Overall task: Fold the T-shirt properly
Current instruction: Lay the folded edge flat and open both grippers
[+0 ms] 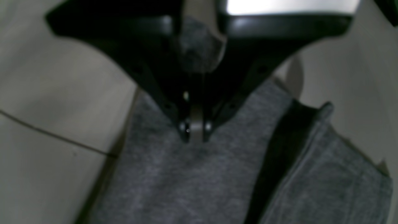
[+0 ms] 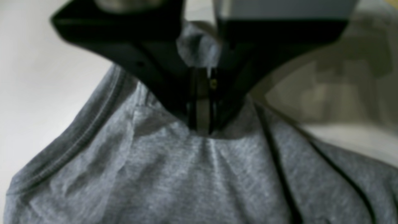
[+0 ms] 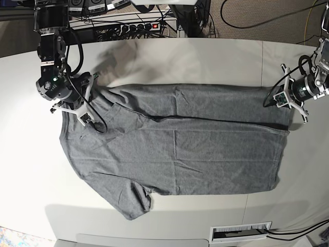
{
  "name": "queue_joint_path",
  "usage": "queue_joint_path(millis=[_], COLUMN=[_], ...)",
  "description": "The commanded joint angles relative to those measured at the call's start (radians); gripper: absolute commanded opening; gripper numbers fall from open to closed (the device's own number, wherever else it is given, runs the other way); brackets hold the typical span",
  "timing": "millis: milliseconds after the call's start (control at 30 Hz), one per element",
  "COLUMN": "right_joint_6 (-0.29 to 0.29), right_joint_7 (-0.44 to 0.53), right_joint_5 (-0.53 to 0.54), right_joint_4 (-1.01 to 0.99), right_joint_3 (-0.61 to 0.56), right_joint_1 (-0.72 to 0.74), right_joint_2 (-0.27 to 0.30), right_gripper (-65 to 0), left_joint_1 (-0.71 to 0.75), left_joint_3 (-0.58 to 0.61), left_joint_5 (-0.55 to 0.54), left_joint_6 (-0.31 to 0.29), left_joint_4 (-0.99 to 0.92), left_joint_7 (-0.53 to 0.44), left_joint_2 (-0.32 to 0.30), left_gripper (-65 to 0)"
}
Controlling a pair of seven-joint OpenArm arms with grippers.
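Note:
The heather-grey T-shirt (image 3: 175, 149) lies spread across the table with its far long edge folded over toward the middle; one sleeve points to the front left. My right gripper (image 3: 95, 100) is at the shirt's left end and is shut on a pinch of grey fabric (image 2: 186, 180) near a stitched hem; its tips (image 2: 202, 126) press into the cloth. My left gripper (image 3: 280, 99) is at the shirt's right end, shut on the fabric edge (image 1: 192, 180), with its tips (image 1: 196, 133) closed on the cloth.
The pale table (image 3: 169, 62) has a seam (image 3: 262, 56) at the right. A power strip and cables (image 3: 139, 23) lie beyond the far edge. A white vent (image 3: 241, 232) sits at the front edge. Cables trail from both arms.

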Motion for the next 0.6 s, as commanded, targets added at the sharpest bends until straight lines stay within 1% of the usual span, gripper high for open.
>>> queue_joint_path(millis=[0,167,300,400,433,567], right_joint_6=[0.01,0.01,0.01,0.01,0.01,0.01], right_joint_7=[-0.065,-0.118,-0.124,-0.126,-0.124,-0.128], right_joint_5=[0.002,0.092,0.113,0.113,0.114,0.119], right_joint_4=[0.003,0.005,0.016,0.057,0.072,0.134], right_joint_3=[0.002,0.002,0.002,0.002,0.002,0.003], right_joint_1=[-0.003,-0.043,-0.083,-0.114,-0.127,-0.198], right_joint_2=[0.023,0.085,0.134,0.157,0.163,0.171], right_gripper=[-65.0,-65.0,-65.0,-65.0,-65.0,-65.0], left_joint_1=[0.004,0.021,0.093,0.167,0.19,0.267], left_joint_3=[0.012,0.066,0.086,0.085,0.085,0.085], left_joint_5=[0.03,0.021,-0.029,-0.031,-0.031,-0.031], left_joint_6=[-0.057,-0.058,-0.058,-0.058,-0.058,-0.058], left_joint_4=[0.002,0.007,0.061,0.118,0.138,0.208], left_joint_7=[0.031,0.062,0.061,0.07,0.086,0.214], left_joint_2=[-0.026,-0.065,-0.122,-0.155,-0.163,-0.179], left_gripper=[-65.0,-65.0,-65.0,-65.0,-65.0,-65.0])
